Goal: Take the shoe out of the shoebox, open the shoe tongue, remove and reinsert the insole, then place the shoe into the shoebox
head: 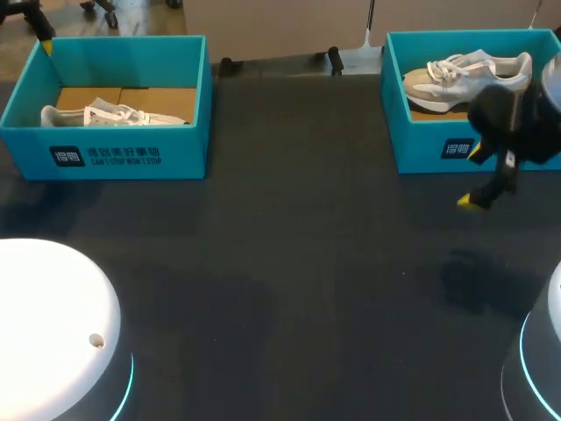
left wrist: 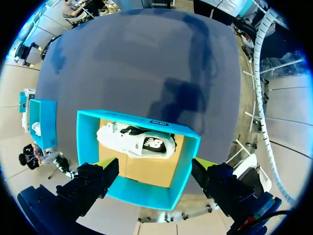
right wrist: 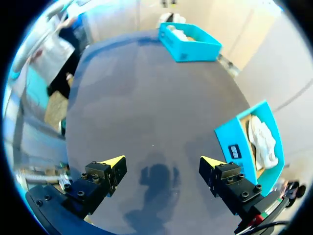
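LEFT GRIPPER: left gripper [left wrist: 155, 163] has its fingers spread wide; nothing held
LEFT BOX: left teal cardboard shoebox [left wrist: 142, 193] lies ahead of the left gripper, framed between its two fingers
LEFT SHOE: white lace-up shoe with a black insole stands upright on the brown floor of that box, ahead of the left gripper and between the lines of its fingers
RIGHT GRIPPER: right gripper [right wrist: 162, 163] has its fingers spread wide; nothing held; dark grey table top [right wrist: 146, 107] lies ahead of it
RIGHT BOX: right teal cardboard shoebox [right wrist: 230, 132] lies just beside one finger of the right gripper
RIGHT SHOE: white and beige lace-up shoe [right wrist: 264, 142] lies inside that box, to the side of the right gripper
PRINT: dark label with white characters [head: 105, 156] on the left box's front wall; a like label on the right box; an emblem on the left shoe's insole
HIDDEN: the right box's label is partly covered by the right gripper in the head view; the left gripper is nearly cut off there
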`<action>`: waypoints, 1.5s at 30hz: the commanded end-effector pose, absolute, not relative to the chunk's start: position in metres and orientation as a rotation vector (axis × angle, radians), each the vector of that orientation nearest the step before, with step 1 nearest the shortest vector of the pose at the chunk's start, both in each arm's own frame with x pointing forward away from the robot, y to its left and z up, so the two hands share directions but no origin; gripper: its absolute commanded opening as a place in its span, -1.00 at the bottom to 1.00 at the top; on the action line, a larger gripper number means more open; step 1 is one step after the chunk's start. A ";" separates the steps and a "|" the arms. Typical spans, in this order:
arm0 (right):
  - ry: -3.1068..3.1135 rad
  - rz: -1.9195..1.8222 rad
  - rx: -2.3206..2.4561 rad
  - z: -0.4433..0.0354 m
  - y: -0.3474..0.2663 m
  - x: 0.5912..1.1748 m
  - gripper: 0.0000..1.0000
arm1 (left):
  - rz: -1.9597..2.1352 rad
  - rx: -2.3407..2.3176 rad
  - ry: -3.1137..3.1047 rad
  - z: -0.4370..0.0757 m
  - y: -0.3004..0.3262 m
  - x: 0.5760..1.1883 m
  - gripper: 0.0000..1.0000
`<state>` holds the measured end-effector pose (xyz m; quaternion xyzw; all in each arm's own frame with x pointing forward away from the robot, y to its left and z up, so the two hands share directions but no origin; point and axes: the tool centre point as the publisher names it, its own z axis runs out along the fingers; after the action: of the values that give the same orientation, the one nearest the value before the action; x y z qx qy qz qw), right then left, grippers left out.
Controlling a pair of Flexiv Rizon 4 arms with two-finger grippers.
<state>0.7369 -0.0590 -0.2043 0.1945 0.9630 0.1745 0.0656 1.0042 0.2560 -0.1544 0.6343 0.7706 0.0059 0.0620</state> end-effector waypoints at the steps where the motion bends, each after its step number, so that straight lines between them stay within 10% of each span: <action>1: 2.804 0.432 1.200 -0.206 -0.059 0.787 1.00 | 0.022 1.919 2.330 -0.154 0.256 1.003 1.00; 45: 2.069 0.476 1.877 -0.175 -0.107 0.922 1.00 | 0.022 1.919 2.330 -0.154 0.256 1.003 1.00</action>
<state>0.8993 -0.1109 -0.1713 0.6361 0.7331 0.1806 0.1587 1.0041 0.2561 -0.1544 0.6344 0.7705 0.0058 0.0623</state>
